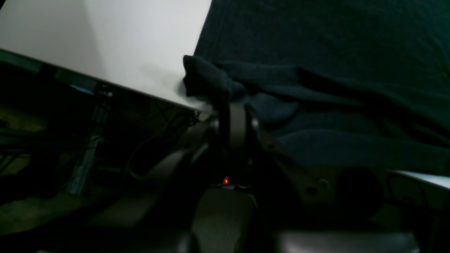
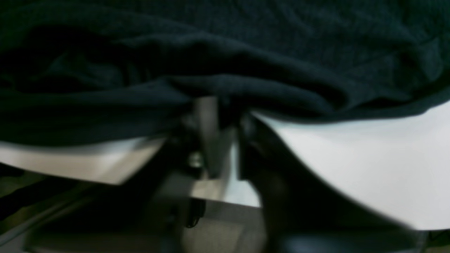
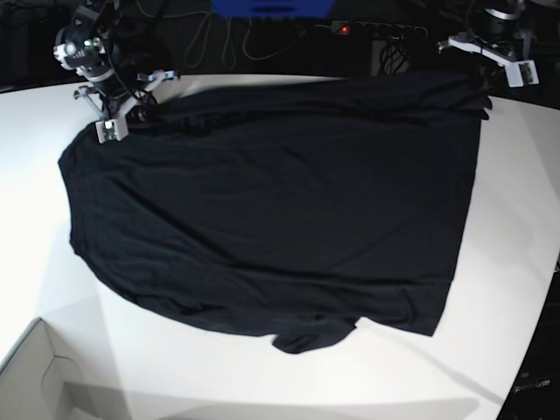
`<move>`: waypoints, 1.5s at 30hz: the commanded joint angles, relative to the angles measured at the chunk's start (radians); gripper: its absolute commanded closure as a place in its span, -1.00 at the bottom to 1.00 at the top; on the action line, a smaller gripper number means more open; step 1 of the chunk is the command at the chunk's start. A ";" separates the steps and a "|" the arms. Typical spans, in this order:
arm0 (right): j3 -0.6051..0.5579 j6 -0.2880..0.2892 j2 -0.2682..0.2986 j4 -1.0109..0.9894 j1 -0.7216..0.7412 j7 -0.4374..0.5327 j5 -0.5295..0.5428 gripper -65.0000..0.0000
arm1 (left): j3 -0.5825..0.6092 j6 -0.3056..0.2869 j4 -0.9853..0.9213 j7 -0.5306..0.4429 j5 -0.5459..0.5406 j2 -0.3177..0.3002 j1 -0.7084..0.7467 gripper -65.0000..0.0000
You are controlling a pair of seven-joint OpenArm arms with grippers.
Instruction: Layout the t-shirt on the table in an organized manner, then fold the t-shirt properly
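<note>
The black t-shirt [image 3: 280, 201] lies spread over the white table [image 3: 516, 262], with one sleeve bunched at the near edge. At the far right corner, my left gripper [image 3: 484, 87] is shut on the shirt. In the left wrist view its fingers [image 1: 236, 119] pinch a bunched fold of the t-shirt [image 1: 316, 52] at the table [image 1: 105, 42] edge. My right gripper [image 3: 131, 101] is at the shirt's far left corner. In the right wrist view its fingers [image 2: 208, 119] are closing on a fold of the t-shirt [image 2: 246, 42] above the table [image 2: 369, 158].
A white box corner [image 3: 35, 376] sits at the near left. Cables and a power strip [image 3: 376, 31] run behind the table's far edge. Dark floor and frame parts [image 1: 88, 151] show below the table edge.
</note>
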 commanded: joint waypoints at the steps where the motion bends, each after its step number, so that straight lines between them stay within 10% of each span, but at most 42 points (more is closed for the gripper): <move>1: 0.003 0.006 -0.004 0.002 -0.007 -0.039 -0.017 1.00 | -0.006 0.000 0.014 -0.023 -0.005 -0.006 0.011 1.00; 45: 0.245 0.006 -0.004 0.214 -0.108 -0.034 0.166 1.00 | -0.007 0.000 0.045 -0.022 -0.006 0.023 0.034 1.00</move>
